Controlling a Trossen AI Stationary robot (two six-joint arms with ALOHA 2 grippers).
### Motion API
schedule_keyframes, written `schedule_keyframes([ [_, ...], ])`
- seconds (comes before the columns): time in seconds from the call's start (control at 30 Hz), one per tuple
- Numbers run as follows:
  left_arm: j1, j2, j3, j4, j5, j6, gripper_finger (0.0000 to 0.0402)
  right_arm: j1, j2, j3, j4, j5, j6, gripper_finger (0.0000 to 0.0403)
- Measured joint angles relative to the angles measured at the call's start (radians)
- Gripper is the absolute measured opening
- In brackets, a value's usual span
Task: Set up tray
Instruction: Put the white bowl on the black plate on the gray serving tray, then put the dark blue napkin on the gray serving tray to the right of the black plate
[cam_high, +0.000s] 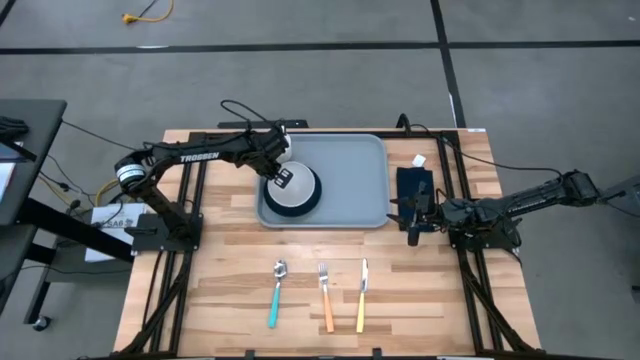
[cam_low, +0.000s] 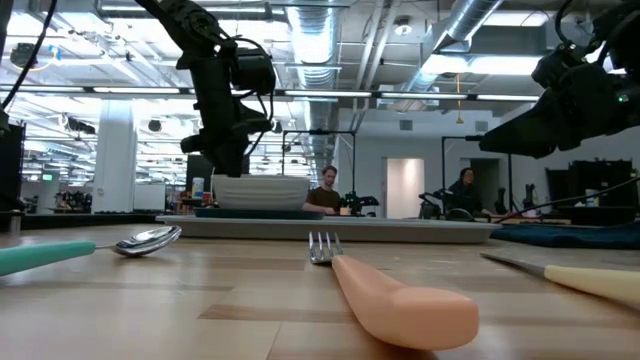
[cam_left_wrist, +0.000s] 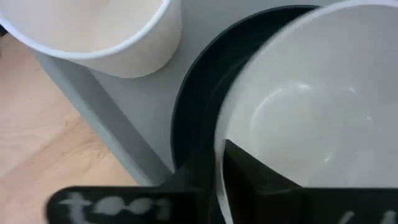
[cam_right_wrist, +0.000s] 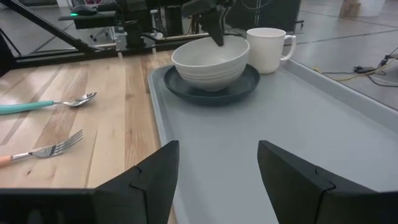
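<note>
The pale grey-blue tray (cam_high: 350, 175) lies at the table's far middle. On its left part a white bowl (cam_high: 296, 188) stands in a dark teal plate (cam_high: 300, 208), with a white mug (cam_right_wrist: 267, 48) just beyond it. My left gripper (cam_high: 282, 178) is shut on the bowl's left rim. My right gripper (cam_right_wrist: 217, 180) is open and hovers low at the tray's right edge (cam_right_wrist: 348, 93), pointing left and touching nothing. A black napkin (cam_high: 412, 186) lies right of the tray, next to this gripper. My left gripper pinches the bowl's rim (cam_left_wrist: 219, 146) on the side toward the mug, one finger (cam_left_wrist: 261, 180) inside the bowl and the other outside over the plate (cam_left_wrist: 186, 124). The fingers come from above, pointing down. The bowl sits upright in the plate.
A teal-handled spoon (cam_high: 277, 292), an orange-handled fork (cam_high: 325, 296) and a yellow-handled knife (cam_high: 362, 294) lie side by side on the wood near the front edge. A small white object (cam_high: 419, 160) sits at the napkin's far end. People sit in the room beyond the table.
</note>
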Motion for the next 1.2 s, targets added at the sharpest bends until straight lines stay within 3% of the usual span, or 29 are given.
schedule_keyframes([
  [0.23, 0.0, 0.0, 0.0, -0.01, -0.003, 0.033, 0.0078, 0.0, 0.0, 0.0, 0.0, 0.0, 0.0, 0.0211],
  [0.4, 0.0, 0.0, 0.0, -0.013, -0.003, 0.056, 0.0097, 0.0, 0.0, 0.0, 0.0, 0.0, 0.001, 0.0211],
  [0.8, -0.017, 0.0, 0.013, -0.068, -0.004, 0.113, 0.0098, 0.0, 0.0, 0.0, 0.0, 0.0, 0.009, 0.0211],
  [1.03, -0.047, 0.0, 0.116, -0.105, -0.044, 0.168, 0.0098, -0.002, 0.0, 0.0, 0.0, 0.0, 0.008, 0.0211],
  [1.2, -0.081, 0.0, 0.23, -0.228, -0.046, 0.199, 0.0098, -0.002, 0.0, 0.0, 0.001, 0.001, 0.013, 0.0211],
])
